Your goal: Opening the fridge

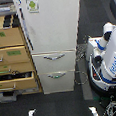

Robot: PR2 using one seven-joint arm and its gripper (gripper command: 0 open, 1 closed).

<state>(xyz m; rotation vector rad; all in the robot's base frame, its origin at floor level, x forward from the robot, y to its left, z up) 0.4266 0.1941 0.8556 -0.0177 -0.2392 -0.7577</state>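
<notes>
The fridge (52, 39) stands upright in the centre of the frame, its large upper door (53, 21) closed and bearing a small green sticker (32, 5) at upper left. Two lower drawers sit flush, each with a curved silver handle (54, 57). A wooden drawer cabinet (11, 58) stands just beside it at frame left, several drawers partly pulled out. A white and blue robot (108, 57) occupies the right edge, apart from the fridge. Two pale prongs at the bottom edge are probably parts of two separate grippers, one left and one right; jaw state cannot be told. No contact with the fridge is evident. Recommendation: no handle shows on the upper door, so locate its free edge, approach squarely, and pull along the hinge arc, clear of the cabinet.
</notes>
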